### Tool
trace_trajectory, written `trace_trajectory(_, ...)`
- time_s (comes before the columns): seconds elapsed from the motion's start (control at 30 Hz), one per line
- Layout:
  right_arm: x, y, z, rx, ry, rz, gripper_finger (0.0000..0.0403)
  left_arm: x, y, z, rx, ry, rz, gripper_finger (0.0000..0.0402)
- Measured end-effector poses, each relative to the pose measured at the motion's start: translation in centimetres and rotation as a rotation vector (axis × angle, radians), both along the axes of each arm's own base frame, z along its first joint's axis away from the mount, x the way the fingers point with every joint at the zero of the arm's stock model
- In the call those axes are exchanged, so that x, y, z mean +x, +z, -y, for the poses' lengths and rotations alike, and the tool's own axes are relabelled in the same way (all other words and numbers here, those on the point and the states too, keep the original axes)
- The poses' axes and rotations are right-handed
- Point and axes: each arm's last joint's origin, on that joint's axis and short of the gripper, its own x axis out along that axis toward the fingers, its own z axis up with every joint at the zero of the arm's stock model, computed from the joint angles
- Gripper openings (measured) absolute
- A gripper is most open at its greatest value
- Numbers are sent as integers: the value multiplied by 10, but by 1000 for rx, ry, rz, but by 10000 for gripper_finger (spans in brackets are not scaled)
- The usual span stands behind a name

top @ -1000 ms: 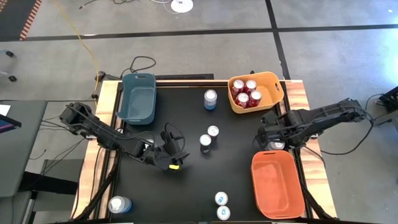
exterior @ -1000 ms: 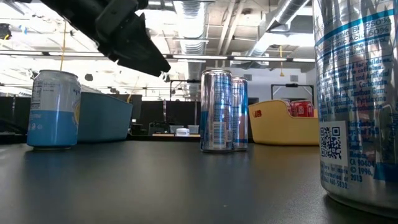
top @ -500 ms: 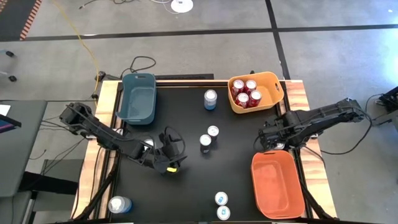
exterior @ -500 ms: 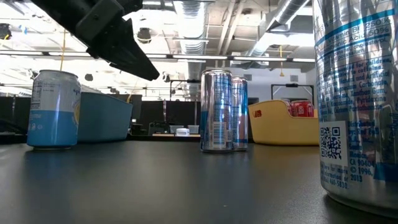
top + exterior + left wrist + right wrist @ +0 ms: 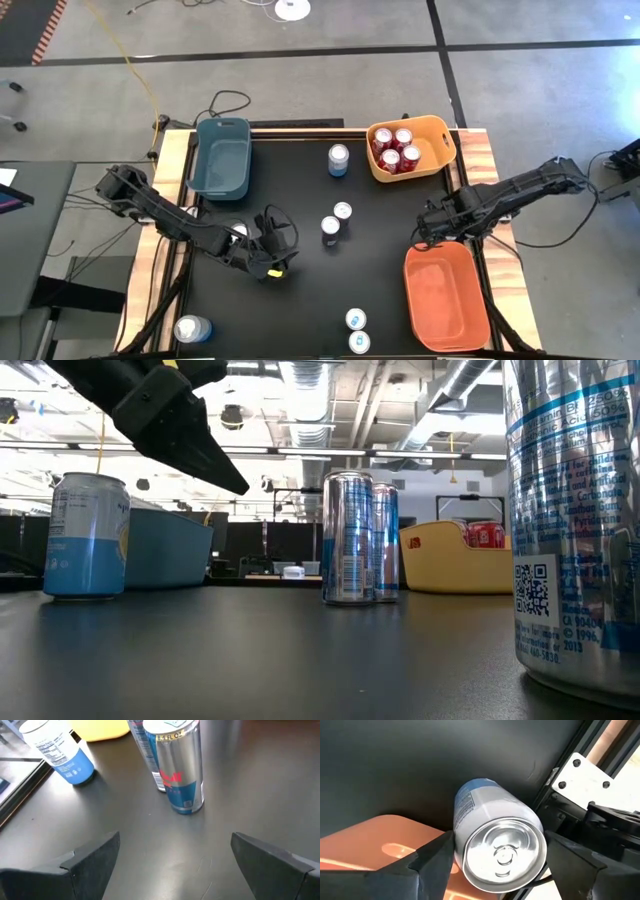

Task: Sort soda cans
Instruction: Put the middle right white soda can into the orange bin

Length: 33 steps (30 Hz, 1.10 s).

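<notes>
Two slim, smooth, likely light cans (image 5: 182, 765) mid-table suit a mid-body side pinch from the spread, empty left gripper (image 5: 175, 865); the right gripper (image 5: 497, 857) clasps a blue can (image 5: 495, 845).

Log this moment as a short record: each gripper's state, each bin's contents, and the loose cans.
left gripper: open, empty, facing the centre pair
right gripper: closed on a light blue can, beside the orange bin
yellow bin: four red cans
teal bin: no cans seen
orange bin: no cans seen
loose cans: one by the yellow bin, two mid-table, three at the near edge
</notes>
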Motion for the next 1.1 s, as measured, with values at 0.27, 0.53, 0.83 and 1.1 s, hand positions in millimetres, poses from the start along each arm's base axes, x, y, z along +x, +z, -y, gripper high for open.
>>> trace_trajectory(0.27, 3, -3, -1, -3, -2, -17, 314, 0, 0, 1, 0, -2, 0, 377)
trace_trajectory(0.53, 7, -4, 2, -1, -37, 2, 314, -3, -3, -1, 43, -19, -54, 377)
trace_trajectory(0.83, 5, -4, 4, -20, -75, -19, 295, -8, -7, -3, 55, 0, -111, 377)
trace_trajectory(1.1, 6, 6, 4, -27, -88, -17, 251, -9, -8, -4, 65, 5, -128, 377)
